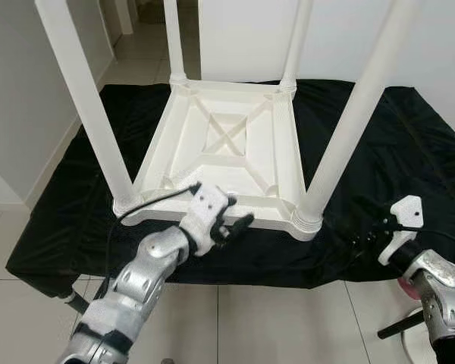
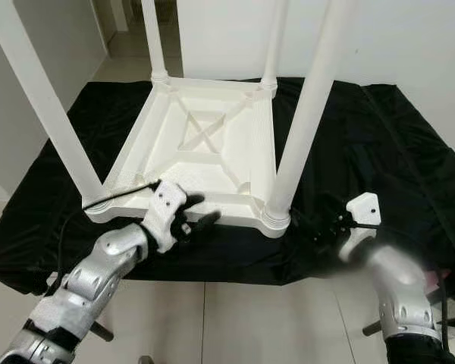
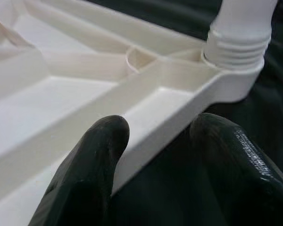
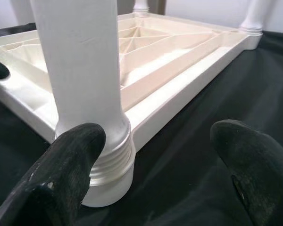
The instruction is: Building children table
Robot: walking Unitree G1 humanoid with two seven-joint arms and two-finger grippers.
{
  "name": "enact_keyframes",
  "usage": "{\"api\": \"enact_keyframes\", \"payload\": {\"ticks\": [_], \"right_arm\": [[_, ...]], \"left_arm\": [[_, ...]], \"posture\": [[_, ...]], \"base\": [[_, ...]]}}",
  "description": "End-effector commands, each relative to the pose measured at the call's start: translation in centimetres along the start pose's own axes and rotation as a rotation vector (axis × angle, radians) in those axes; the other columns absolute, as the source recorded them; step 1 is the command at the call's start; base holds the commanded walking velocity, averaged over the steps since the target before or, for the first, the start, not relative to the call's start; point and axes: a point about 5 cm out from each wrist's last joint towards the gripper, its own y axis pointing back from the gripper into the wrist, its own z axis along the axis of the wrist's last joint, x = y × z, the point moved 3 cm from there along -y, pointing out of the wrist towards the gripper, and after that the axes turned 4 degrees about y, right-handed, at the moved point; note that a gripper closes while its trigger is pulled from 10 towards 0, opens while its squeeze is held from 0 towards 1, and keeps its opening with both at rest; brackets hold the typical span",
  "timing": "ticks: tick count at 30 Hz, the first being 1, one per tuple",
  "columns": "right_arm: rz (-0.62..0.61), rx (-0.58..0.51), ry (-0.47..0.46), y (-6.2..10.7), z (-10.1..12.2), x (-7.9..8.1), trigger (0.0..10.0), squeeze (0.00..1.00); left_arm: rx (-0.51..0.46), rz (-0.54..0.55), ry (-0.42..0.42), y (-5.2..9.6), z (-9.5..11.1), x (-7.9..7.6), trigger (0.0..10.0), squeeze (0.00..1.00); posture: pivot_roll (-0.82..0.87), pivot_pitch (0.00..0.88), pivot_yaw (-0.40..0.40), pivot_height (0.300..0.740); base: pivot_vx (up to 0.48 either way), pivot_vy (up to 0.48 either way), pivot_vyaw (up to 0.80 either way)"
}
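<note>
A white plastic children's table [image 1: 235, 152] lies upside down on a black cloth [image 1: 394, 152] spread over a raised surface. Its four legs stand upright in the corner sockets, the near right leg [image 1: 349, 121] and near left leg [image 1: 91, 106] being the closest. My left gripper [image 1: 239, 225] is open at the table's near rim [image 3: 146, 141]. One finger [image 3: 94, 160] rests against the inner side, the other sits just outside over the cloth. My right gripper [image 4: 160, 141] is wide open, low over the cloth just right of the near right leg's threaded base [image 4: 108, 174].
Pale tiled floor [image 1: 273, 318] surrounds the cloth. White walls stand on the left and behind, with an open passage at the back left. A black rod [image 1: 398, 327] lies on the tiles by my right arm.
</note>
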Motion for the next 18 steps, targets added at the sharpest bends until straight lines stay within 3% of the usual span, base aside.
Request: {"api": "enact_keyframes", "payload": {"ticks": [1,10,18], "right_arm": [[0.083,-0.001,-0.005,-0.8,0.3,1.2,10.0,0.00],[0.201,-0.029,-0.024,-3.8,0.7,3.1,10.0,0.00],[0.332,0.000,-0.048,-3.6,0.9,3.8,10.0,0.00]], "left_arm": [[0.001,0.012,-0.028,0.3,0.4,0.0,10.0,0.00],[0.020,-0.075,-0.053,1.1,1.1,-1.8,10.0,0.00],[0.041,-0.030,-0.068,1.5,0.9,-1.3,10.0,0.00]], "posture": [[-0.05,0.046,0.024,0.740],[-0.03,0.054,0.018,0.740],[0.00,0.049,0.007,0.740]], "base": [[0.000,0.000,0.00],[0.000,0.000,0.00],[0.000,0.000,0.00]]}}
